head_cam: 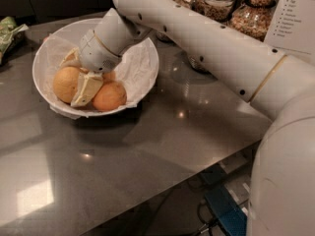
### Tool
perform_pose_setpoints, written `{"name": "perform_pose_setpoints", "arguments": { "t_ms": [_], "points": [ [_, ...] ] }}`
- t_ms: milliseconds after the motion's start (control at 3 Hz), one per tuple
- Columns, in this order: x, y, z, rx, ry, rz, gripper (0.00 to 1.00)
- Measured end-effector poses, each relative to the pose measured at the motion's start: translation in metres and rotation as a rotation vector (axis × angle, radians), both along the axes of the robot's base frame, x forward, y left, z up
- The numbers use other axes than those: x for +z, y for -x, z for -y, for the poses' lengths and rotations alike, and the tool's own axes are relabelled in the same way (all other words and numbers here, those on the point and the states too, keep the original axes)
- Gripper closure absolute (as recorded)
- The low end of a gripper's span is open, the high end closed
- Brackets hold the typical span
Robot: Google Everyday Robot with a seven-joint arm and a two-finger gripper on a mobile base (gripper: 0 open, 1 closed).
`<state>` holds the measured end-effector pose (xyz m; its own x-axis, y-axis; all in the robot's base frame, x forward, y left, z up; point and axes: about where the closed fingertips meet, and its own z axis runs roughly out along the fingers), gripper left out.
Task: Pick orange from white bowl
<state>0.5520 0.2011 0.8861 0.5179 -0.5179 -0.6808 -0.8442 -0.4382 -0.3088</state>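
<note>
The white bowl (147,58), lined with crinkled white paper, stands at the left on the grey table. The large yellowish orange (64,84) lies at the bowl's front left. A deeper reddish orange (110,97) lies to its right, and a smaller orange (109,76) peeks out behind it. My gripper (78,73) reaches down into the bowl from the upper right. It is open, with one cream finger (86,88) between the large orange and the reddish one, and the other finger (69,58) at the large orange's far side. The orange rests in the bowl.
Glass jars of grain (219,1) stand at the back right behind my arm, with a white printed card (295,14) beside them. A green packet (9,33) lies at the far left edge. The table's front edge runs diagonally at the lower right, with the floor and a blue object (226,210) below.
</note>
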Motion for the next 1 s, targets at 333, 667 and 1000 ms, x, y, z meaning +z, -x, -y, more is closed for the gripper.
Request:
{"name": "perform_pose_setpoints", "arguments": {
  "t_ms": [333, 667, 1000],
  "points": [
    [-0.0004, -0.0001, 0.0001, 0.0, 0.0, -0.001, 0.48],
    [-0.0038, -0.0006, 0.001, -0.004, -0.001, -0.009, 0.67],
    [-0.0038, -0.0006, 0.0009, -0.004, -0.001, -0.009, 0.91]
  ]
}}
